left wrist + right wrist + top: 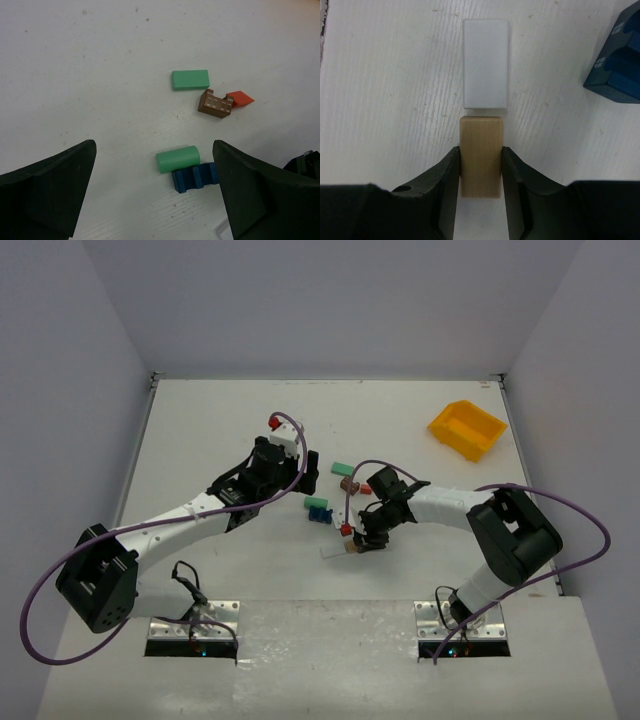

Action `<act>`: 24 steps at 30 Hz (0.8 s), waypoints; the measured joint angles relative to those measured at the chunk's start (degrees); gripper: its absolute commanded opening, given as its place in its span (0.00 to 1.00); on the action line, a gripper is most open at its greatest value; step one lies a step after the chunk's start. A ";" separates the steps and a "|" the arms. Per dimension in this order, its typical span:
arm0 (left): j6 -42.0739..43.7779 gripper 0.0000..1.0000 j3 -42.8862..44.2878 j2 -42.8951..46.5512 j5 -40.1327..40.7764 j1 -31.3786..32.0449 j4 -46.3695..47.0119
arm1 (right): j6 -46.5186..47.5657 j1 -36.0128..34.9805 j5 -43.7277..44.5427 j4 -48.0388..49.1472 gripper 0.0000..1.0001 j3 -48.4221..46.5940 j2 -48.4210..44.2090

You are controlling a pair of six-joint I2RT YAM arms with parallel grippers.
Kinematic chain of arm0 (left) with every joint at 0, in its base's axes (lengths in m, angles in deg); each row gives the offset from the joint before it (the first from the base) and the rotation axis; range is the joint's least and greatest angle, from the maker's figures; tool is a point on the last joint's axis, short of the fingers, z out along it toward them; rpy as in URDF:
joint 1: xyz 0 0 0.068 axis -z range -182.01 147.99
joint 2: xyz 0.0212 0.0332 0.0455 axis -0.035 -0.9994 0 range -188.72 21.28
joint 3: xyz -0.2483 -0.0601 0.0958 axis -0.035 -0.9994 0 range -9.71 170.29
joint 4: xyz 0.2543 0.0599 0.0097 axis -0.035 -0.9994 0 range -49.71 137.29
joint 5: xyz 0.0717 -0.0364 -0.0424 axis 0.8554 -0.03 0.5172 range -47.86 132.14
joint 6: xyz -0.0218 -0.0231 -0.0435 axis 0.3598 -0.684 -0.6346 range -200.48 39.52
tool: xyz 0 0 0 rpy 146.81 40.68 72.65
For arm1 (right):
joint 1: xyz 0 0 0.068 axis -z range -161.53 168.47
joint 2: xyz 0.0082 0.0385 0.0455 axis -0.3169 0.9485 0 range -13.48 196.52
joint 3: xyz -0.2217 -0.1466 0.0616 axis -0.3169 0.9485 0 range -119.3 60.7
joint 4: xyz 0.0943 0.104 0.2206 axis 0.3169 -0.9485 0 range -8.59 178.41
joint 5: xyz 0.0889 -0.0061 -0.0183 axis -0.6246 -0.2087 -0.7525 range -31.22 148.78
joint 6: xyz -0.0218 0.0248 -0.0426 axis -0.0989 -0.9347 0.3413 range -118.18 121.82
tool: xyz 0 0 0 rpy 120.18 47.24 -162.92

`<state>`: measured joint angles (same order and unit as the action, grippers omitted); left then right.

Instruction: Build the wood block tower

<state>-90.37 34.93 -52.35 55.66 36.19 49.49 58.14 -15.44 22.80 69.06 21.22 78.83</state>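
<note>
Right gripper (480, 150) clamped on tan block (480, 167), just beside pale plank (485, 62); left gripper (153, 147) jaws wide, above green cylinder (177, 159)

The top external camera looks steeply down from above and behind the arm bases (195, 625), taking in the whole table (200, 430). The left wrist camera looks down past the left gripper (154, 144) from some height; the right wrist camera sits close to the surface, right gripper (480, 148) and pinched tan block (480, 160) filling its foreground. All three share the blue notched block (318, 512) (195, 178) (617, 70).
</note>
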 measured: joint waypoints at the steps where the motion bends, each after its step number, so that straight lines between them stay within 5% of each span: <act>1: 0.00 1.00 0.00 0.00 0.00 0.02 0.02 | 0.00 0.00 0.00 0.00 0.38 -0.02 0.00; 24: 0.27 1.00 0.00 -0.44 0.00 0.04 -0.02 | -0.63 -0.49 -0.07 0.50 0.42 -0.31 0.44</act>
<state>-90.11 34.93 -52.79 55.66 36.23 49.46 57.50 -15.92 22.73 69.56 20.90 79.27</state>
